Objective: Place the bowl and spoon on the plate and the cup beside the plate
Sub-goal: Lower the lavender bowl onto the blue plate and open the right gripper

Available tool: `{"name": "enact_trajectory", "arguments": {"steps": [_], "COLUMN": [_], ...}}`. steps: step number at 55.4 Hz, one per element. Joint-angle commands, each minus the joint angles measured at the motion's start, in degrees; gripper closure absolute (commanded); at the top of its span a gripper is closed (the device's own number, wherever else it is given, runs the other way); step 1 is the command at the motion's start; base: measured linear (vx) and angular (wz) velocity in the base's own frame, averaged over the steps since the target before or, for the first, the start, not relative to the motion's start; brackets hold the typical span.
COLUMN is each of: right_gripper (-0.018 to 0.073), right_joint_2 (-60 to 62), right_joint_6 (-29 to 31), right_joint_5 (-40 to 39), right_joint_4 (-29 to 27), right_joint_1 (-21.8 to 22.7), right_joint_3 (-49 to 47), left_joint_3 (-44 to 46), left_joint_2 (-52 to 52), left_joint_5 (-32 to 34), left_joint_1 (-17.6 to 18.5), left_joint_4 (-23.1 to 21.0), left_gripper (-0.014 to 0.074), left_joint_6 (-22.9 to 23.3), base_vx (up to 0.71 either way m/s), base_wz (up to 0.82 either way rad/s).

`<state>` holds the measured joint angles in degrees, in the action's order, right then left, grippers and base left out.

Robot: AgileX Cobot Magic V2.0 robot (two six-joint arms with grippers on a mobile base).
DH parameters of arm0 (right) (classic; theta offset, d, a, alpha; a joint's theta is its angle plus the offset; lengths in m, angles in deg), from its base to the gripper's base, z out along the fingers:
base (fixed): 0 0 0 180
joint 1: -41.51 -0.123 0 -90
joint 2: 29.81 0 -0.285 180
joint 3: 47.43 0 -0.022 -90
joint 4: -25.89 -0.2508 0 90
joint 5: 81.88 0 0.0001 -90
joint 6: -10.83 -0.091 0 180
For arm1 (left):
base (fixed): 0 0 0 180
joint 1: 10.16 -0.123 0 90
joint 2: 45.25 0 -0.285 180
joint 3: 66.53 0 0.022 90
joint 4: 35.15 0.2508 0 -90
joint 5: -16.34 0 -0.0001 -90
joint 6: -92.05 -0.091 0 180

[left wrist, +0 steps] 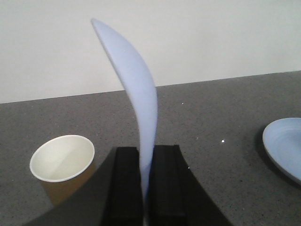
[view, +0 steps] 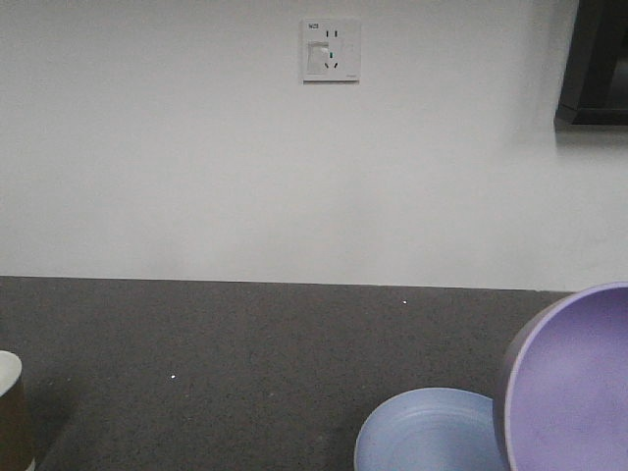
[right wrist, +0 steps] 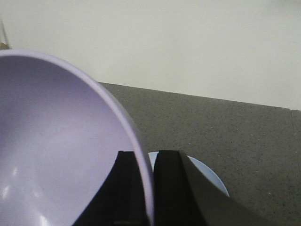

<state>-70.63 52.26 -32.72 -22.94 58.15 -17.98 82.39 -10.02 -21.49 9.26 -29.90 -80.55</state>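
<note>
Left gripper (left wrist: 147, 157) pinching spoon (left wrist: 141, 94), long axis upright

A dark grey speckled countertop (view: 245, 373) runs back to a plain white wall (view: 147, 147). High on that wall sits a white socket plate (view: 331, 50) with a rocker switch on its left and plug holes on its right. A black object (view: 596, 61) fills the upper right corner of the front view — too cropped to identify.
</note>
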Motion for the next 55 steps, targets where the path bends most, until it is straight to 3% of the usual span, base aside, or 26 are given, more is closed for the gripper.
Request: {"name": "enact_trajectory", "arguments": {"steps": [1, 12, 24, 32, 38, 55], "right_gripper": [0.0568, 0.0568, 0.0568, 0.0568, 0.0568, 0.0568], "right_joint_2": [-0.37, -7.55, -24.12, -33.43, -40.51, -53.99], "right_joint_6": [-0.38, -5.8, -15.47, -18.63, -18.82, -17.88], "right_joint_5": [-3.56, -4.88, -3.48, -3.45, -4.66, -7.24], "right_joint_4": [-5.17, -5.27, 13.18, 20.57, 20.84, 19.65], "right_joint_1": [0.29, -3.58, -10.25, -14.98, -17.0, -16.95], "right_joint_3": [-1.56, -1.91, -7.9, -11.65, -13.53, -16.49], "left_joint_3": [1.57, 1.57, 1.57, 1.57, 1.57, 1.57], "left_joint_2": [0.42, 0.42, 0.42, 0.42, 0.42, 0.42], "left_joint_5": [4.45, 3.59, 1.11, 1.05, 0.99, 0.52], "left_joint_1": [0.33, 0.33, 0.33, 0.33, 0.33, 0.33], "left_joint_4": [-0.33, -0.32, -0.32, -0.32, -0.32, -0.32], "left_gripper": [0.0603, 0.0603, 0.0603, 0.0603, 0.0603, 0.0603], "left_joint_6": [0.3, 0.36, 0.36, 0.36, 0.36, 0.41], "base_vx": [0.0, 0.0, 0.0, 0.0, 0.0, 0.0], "base_wz": [0.0, 0.0, 0.0, 0.0, 0.0, 0.0]}}
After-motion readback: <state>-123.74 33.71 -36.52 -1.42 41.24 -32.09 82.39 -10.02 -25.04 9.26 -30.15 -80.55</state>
